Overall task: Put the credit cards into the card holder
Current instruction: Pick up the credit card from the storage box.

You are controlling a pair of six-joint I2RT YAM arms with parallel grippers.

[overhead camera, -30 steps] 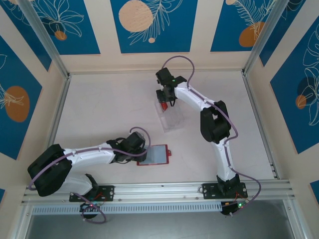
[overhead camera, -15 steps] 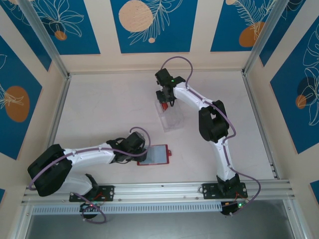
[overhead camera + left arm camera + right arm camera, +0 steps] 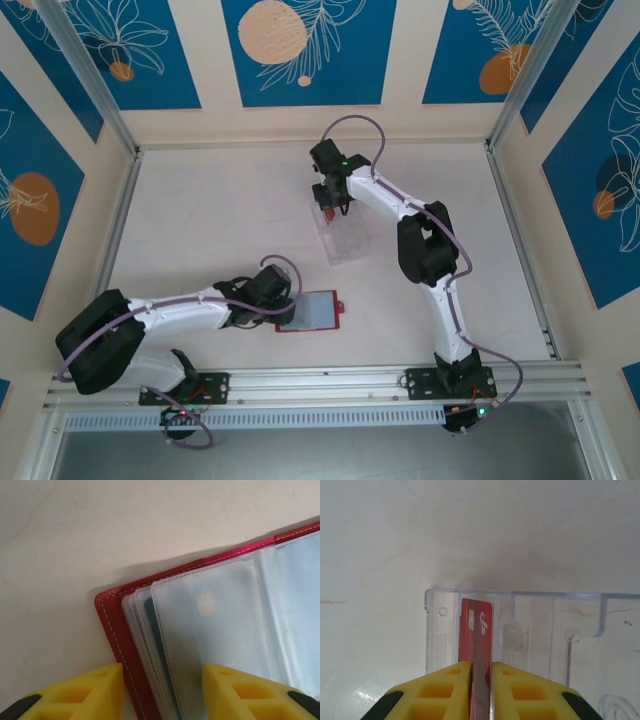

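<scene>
The red card holder (image 3: 312,310) lies open on the table, its clear sleeves (image 3: 225,625) facing up. My left gripper (image 3: 284,314) stands open over its left edge, one yellow finger (image 3: 95,690) outside the red cover (image 3: 111,625), the other on the sleeves. A dark card edge (image 3: 151,620) shows inside one sleeve. A red credit card (image 3: 476,630) stands on edge in the clear plastic tray (image 3: 540,630). My right gripper (image 3: 481,672) is closing on this card from both sides, at the far end of the tray (image 3: 345,242).
Bare pale tabletop surrounds both work spots. Aluminium rails (image 3: 120,230) frame the table on the left, right and near sides. The right arm's elbow (image 3: 425,250) hangs just right of the tray.
My right gripper's fingers have drawn closer together around the red card in the tray. The left arm and the card holder have not moved.
</scene>
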